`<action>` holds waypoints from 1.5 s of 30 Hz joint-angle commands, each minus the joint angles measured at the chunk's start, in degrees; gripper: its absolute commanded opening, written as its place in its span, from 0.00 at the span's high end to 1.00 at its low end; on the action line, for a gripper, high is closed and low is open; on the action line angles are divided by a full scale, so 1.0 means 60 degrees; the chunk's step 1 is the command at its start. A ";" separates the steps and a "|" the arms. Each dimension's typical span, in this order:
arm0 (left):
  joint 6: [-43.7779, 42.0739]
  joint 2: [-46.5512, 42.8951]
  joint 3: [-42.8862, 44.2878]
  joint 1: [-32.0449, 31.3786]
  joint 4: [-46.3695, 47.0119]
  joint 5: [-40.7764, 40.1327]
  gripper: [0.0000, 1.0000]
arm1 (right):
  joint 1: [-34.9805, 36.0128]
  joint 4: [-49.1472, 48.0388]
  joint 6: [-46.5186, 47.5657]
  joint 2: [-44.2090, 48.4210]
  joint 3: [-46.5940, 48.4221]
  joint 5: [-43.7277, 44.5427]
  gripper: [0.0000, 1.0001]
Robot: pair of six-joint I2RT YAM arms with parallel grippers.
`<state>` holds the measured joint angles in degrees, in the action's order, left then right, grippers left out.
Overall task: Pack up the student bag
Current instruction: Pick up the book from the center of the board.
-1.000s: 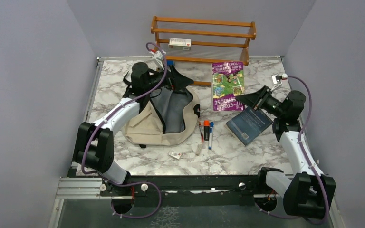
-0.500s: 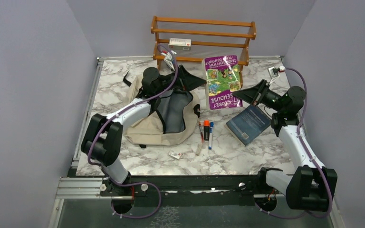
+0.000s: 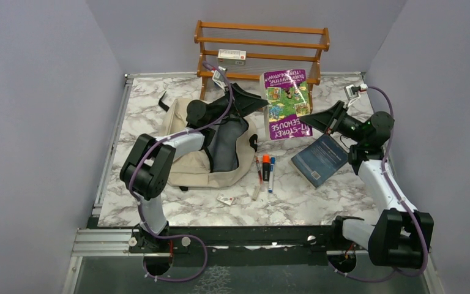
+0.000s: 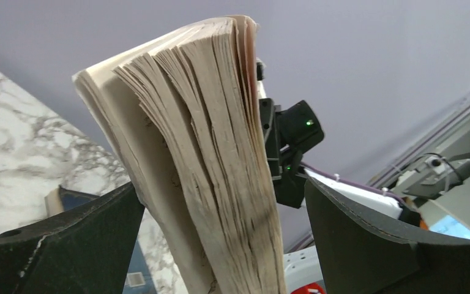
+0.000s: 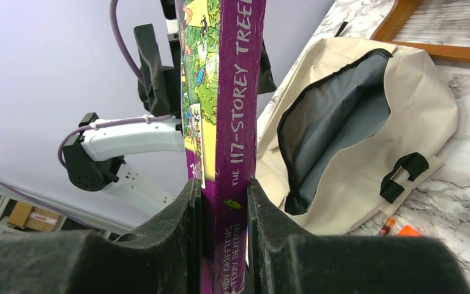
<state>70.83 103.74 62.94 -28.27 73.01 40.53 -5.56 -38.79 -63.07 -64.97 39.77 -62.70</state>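
The student bag (image 3: 205, 165), cream with a dark lining, lies unzipped at the left middle of the table; the right wrist view shows its mouth gaping (image 5: 404, 110). A purple paperback book (image 3: 286, 104) is held up off the table to the right of the bag. My right gripper (image 3: 307, 122) is shut on its spine end (image 5: 235, 92). My left gripper (image 3: 258, 104) is wide open above the bag's far edge. The book's page edges (image 4: 208, 153) stand between its jaws, with a gap on the right side.
A dark blue book (image 3: 321, 160) lies flat under the right arm. Several markers and pens (image 3: 266, 168) lie right of the bag, with a small white item (image 3: 225, 199) nearer the front. A wooden rack (image 3: 262, 52) with a small box (image 3: 231, 56) stands at the back.
The right gripper has lifted the purple book a little higher. The left gripper, still open, has swung right from over the bag until its jaws straddle the book.
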 commanded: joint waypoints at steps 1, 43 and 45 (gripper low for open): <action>0.1098 0.0226 0.0042 -0.0147 0.2112 0.0087 0.01 | 0.0054 -0.0707 -0.0036 -0.0067 0.0006 -0.0134 1.00; 0.0530 -0.0170 0.1744 -0.0124 0.0183 -0.0649 1.00 | 0.0056 0.0349 0.0962 0.1611 -0.0558 0.2969 0.27; 0.0662 -0.0173 0.1809 -0.0122 0.0580 -0.1102 1.00 | 0.0062 -0.0529 0.0247 0.1557 -0.0867 0.3348 0.23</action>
<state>72.88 106.17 70.72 -29.63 68.12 41.91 -5.41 -30.68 -52.90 -56.01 37.98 -51.48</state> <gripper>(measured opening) 0.244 0.739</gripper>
